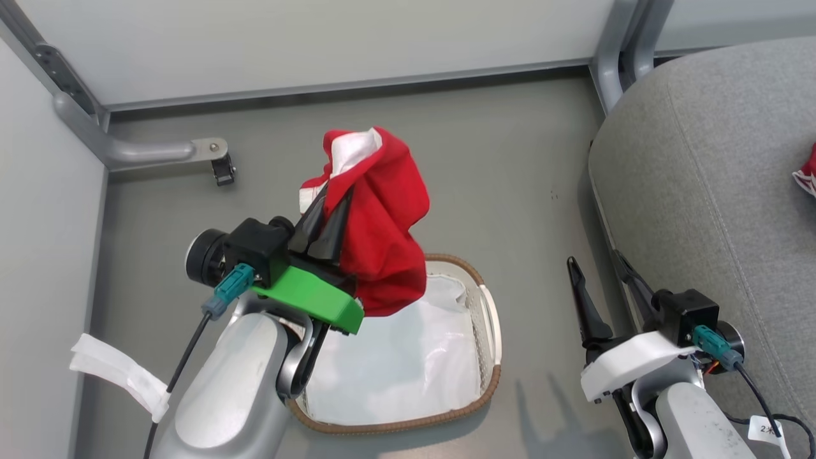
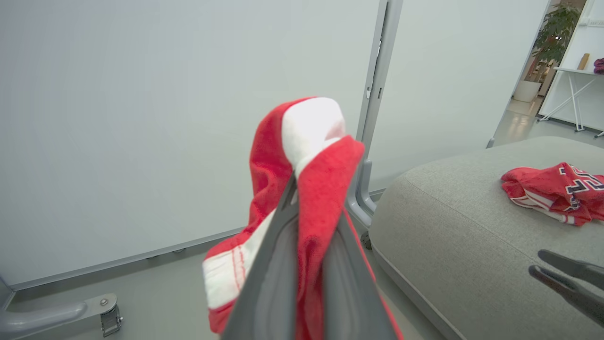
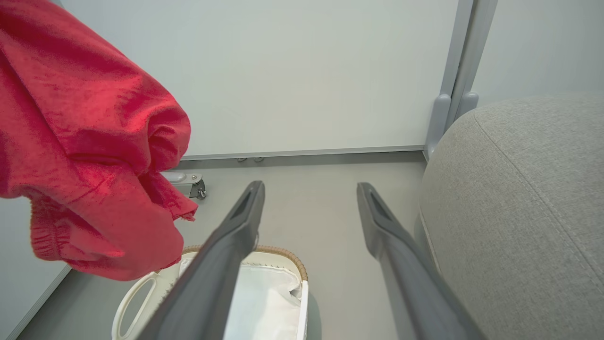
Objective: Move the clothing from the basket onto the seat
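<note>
The left pincer (image 1: pixel 336 191), clenched on a red jersey (image 1: pixel 386 217), hangs above the basket (image 1: pixel 492 331); the grey seat (image 1: pixel 701 159) lies to its right, beside the released right pincer (image 1: pixel 594 257).

The tips of the left gripper (image 1: pixel 336 199) are buried in the folds of the jersey (image 1: pixel 382 223), so the exact place of the pinch cannot be seen. This jersey and the left arm (image 1: pixel 236 382) cover the far and left parts of the basket (image 1: pixel 495 331). In the right wrist view the bottom edge cuts the basket. The seat (image 1: pixel 701 159) is cut by the right edge, and so is the second jersey (image 2: pixel 552 191) on it. Its numerals are folded and not readable. The writing on the tag (image 1: pixel 764 429) is too small to read.
</note>
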